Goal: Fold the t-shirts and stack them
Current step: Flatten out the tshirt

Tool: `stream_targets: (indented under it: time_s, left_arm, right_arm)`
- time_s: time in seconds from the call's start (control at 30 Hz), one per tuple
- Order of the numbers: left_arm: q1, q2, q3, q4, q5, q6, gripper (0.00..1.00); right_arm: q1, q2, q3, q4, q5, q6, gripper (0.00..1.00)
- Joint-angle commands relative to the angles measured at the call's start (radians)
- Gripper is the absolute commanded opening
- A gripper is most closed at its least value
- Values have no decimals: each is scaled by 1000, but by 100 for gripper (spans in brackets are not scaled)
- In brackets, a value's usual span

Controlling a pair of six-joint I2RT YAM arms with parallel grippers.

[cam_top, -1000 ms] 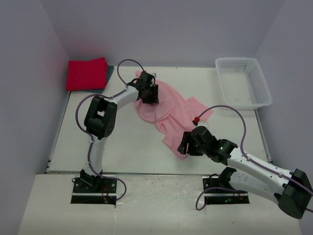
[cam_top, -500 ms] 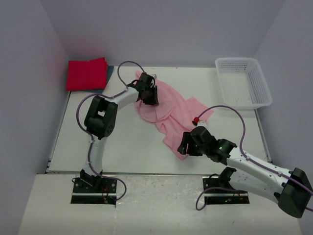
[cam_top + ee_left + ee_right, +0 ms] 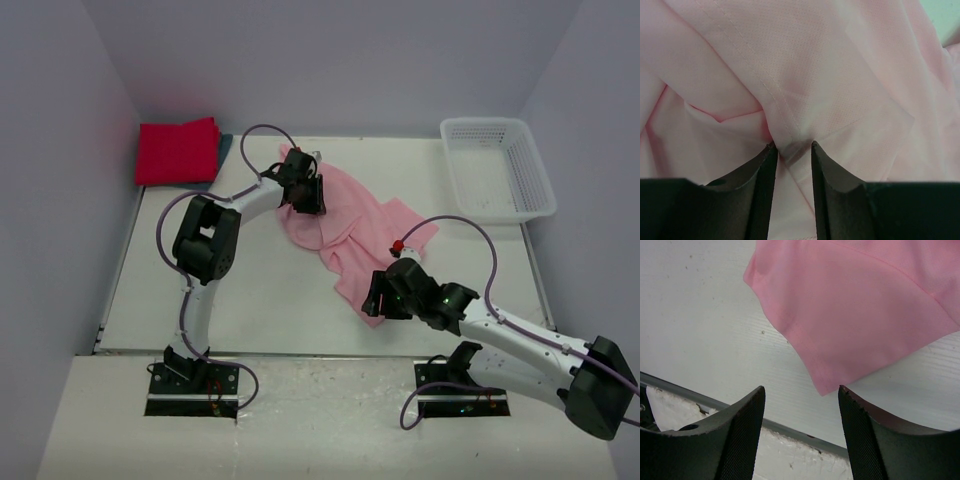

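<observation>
The pale pink t-shirt point(image 3: 352, 218) lies crumpled across the middle of the table. My left gripper point(image 3: 304, 194) sits on its far left part and is part open over a fold of the cloth point(image 3: 790, 145), which fills the left wrist view. My right gripper point(image 3: 376, 298) is open just above the table at the shirt's near corner point(image 3: 822, 389), which lies between its fingertips, untouched. The crimson-red folded t-shirt point(image 3: 178, 150) lies at the far left corner on top of the dark teal t-shirt point(image 3: 224, 146), of which only an edge shows.
A white mesh basket point(image 3: 545, 190) stands at the far right corner. The table's near edge point(image 3: 790, 427) runs just below the right fingers. Purple walls close in the left, back and right sides.
My right gripper has stayed almost still at the shirt's near corner. My left gripper has barely moved and does not yet hold the cloth.
</observation>
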Motion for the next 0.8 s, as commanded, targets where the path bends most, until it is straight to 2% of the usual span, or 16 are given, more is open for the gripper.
stream_targets:
  time_s: [0.0, 0.27, 0.77]
  left_arm:
    - [6, -7, 11, 25, 14, -2, 35]
    - [6, 11, 40, 24, 26, -4, 26]
    - [6, -26, 36, 7, -9, 4, 31]
  right_arm:
    - [8, 5, 3, 28, 20, 19, 61]
    - [10, 14, 2, 26, 20, 22, 61]
    - [20, 60, 3, 51, 8, 27, 61]
